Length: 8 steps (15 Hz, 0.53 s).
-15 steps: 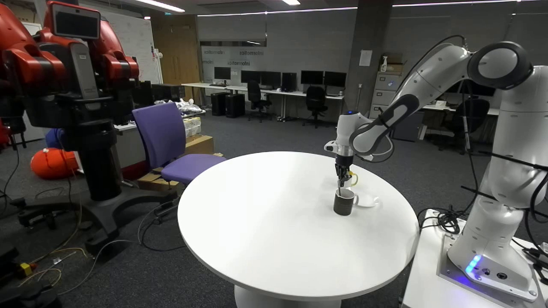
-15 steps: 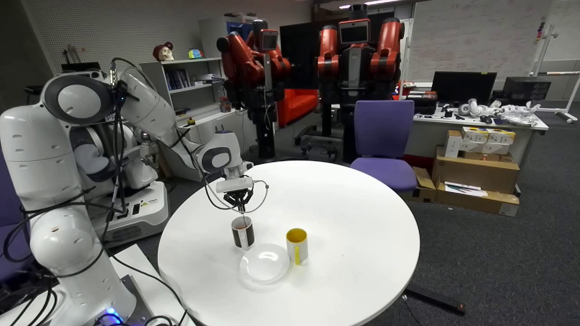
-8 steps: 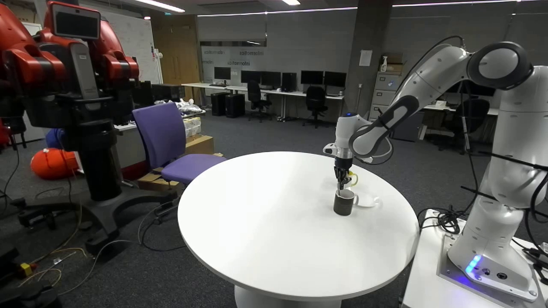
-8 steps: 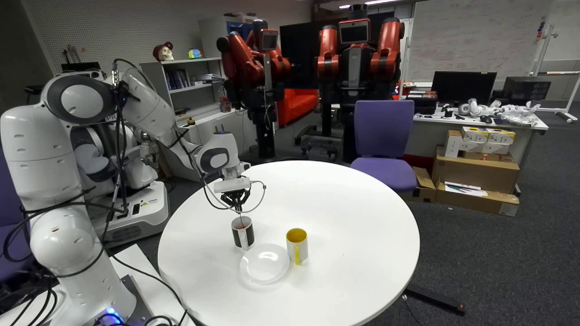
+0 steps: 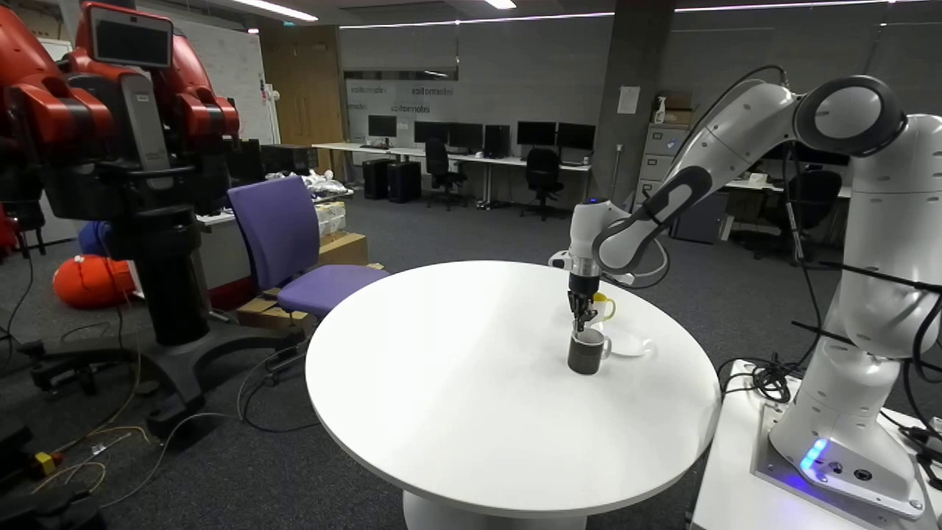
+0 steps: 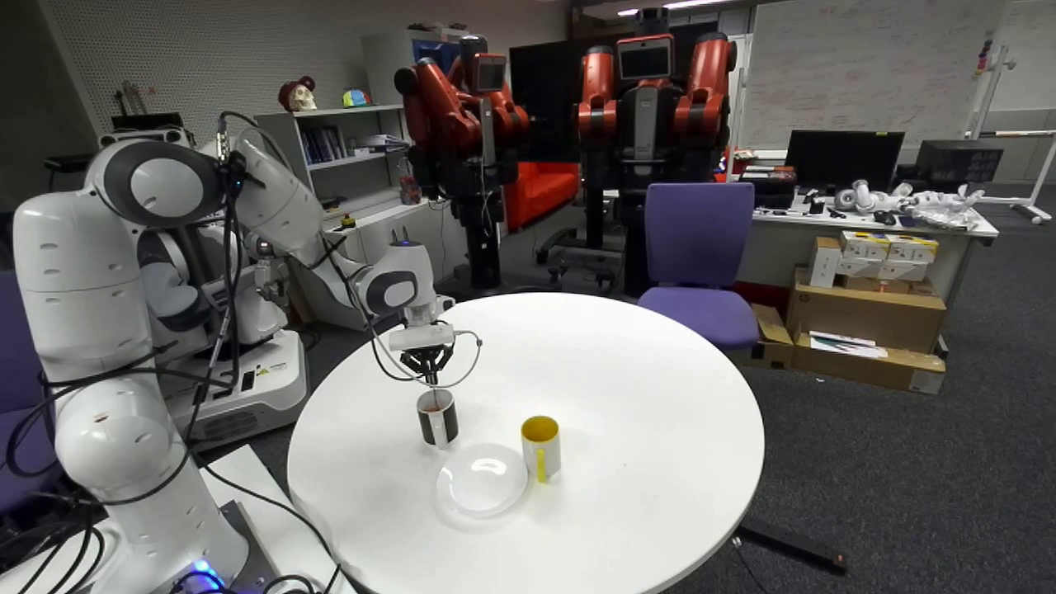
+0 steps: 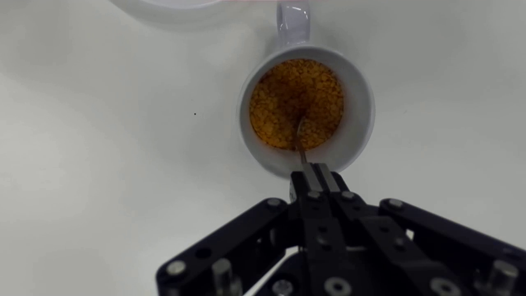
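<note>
Gripper (image 7: 319, 166) pressed nearly together, pinching a thin metal utensil (image 7: 302, 153) whose lower end dips inside the dark mug (image 6: 438, 419), and that's a tight spot! Fingertips sit over the near side of the rim in the wrist view, so dropping too low could knock ceramic. Sideways pull looks the bigger worry: the shaft slants in across the near wall, and levering against it could drag the mug or tip it. Slim, smooth metal might also swivel between the pads if its tip meets resistance. Watch that handle too, pointing toward the plate (image 6: 470, 495); a shove that way could set them clinking.

On to the surfaces: white glaze inside the mug, a dark band around the outside, a strap-like white handle. Down within, an amber-brown fill (image 7: 296, 94), flecked all over, darker toward the middle; liquid or loose granules, this dim view can't quite settle it. Right of the mug in an exterior view, the plate is round, white and glossy, catching a bright highlight. Just beside its right edge stands the yellow-lined mug (image 6: 540, 448), a white cylinder with a yellow handle, all on a smooth, round white tabletop (image 6: 627, 371).
</note>
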Tool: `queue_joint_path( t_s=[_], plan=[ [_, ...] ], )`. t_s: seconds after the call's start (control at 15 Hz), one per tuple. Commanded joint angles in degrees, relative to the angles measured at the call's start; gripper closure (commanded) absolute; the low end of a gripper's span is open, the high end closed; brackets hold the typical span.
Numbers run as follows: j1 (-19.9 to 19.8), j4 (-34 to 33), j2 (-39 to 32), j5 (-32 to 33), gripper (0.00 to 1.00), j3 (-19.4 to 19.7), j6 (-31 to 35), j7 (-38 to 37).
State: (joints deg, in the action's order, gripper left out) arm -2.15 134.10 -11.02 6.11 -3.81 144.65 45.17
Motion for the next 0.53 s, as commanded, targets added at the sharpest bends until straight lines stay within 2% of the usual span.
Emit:
queue_joint_path(
  t_s=[0.0,0.47],
  plan=[
    [-0.28,-0.86,0.15,-0.3,1.0,0.21,-1.4,0.28],
    [0.18,-0.32,0.5,-0.41,1.0,-0.41,-2.61,0.86]
  ],
)
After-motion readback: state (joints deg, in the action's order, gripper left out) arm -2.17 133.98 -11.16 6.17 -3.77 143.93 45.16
